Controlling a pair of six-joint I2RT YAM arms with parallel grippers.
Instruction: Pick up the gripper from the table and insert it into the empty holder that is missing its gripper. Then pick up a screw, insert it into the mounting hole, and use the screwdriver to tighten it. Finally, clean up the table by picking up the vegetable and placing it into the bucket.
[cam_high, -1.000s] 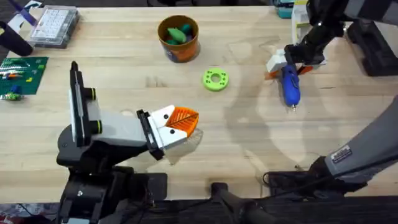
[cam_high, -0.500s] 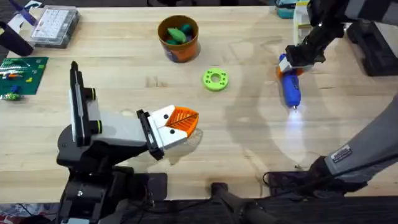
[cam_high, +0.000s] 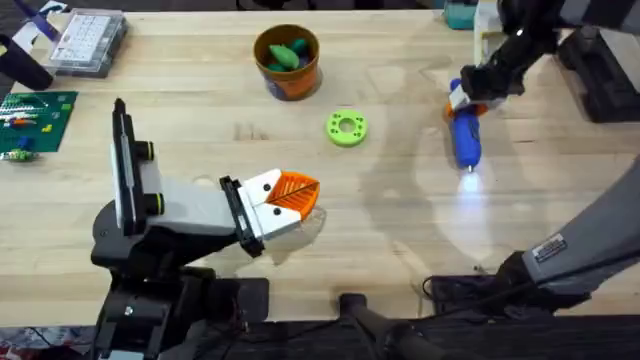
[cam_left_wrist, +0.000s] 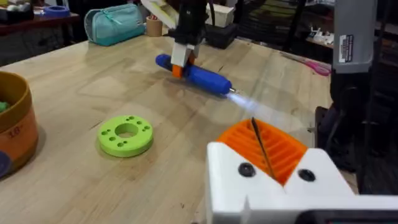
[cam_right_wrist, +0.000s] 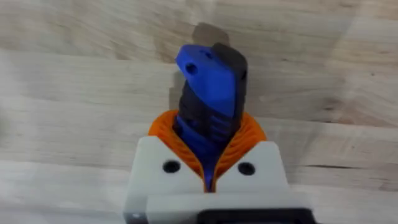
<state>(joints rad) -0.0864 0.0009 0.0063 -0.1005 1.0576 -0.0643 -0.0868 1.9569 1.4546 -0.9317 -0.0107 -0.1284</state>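
My right gripper (cam_high: 472, 95) is shut on the rear end of the blue screwdriver (cam_high: 467, 135), which points toward the near edge with a glow on the wood at its tip. The right wrist view shows its blue end (cam_right_wrist: 211, 87) clamped between my orange pads (cam_right_wrist: 249, 140). At lower left the holder (cam_high: 232, 210) carries the white-and-orange finger pieces of my left gripper (cam_high: 290, 193), which is shut with its pads (cam_left_wrist: 283, 149) together. Two dark screw heads (cam_left_wrist: 246, 169) sit in its white base. The vegetable (cam_high: 283, 57) lies inside the bucket (cam_high: 292, 84).
A green ring disc (cam_high: 346, 127) lies mid-table between the bucket and the screwdriver. A clear parts box (cam_high: 88, 40) and a green circuit board (cam_high: 35, 115) sit at the far left. A teal pouch (cam_left_wrist: 115, 25) lies at the table's far edge.
The right gripper closed on the screwdriver's rear end and drew it slightly toward the far edge. A glow appeared at its tip. The left arm has not moved.
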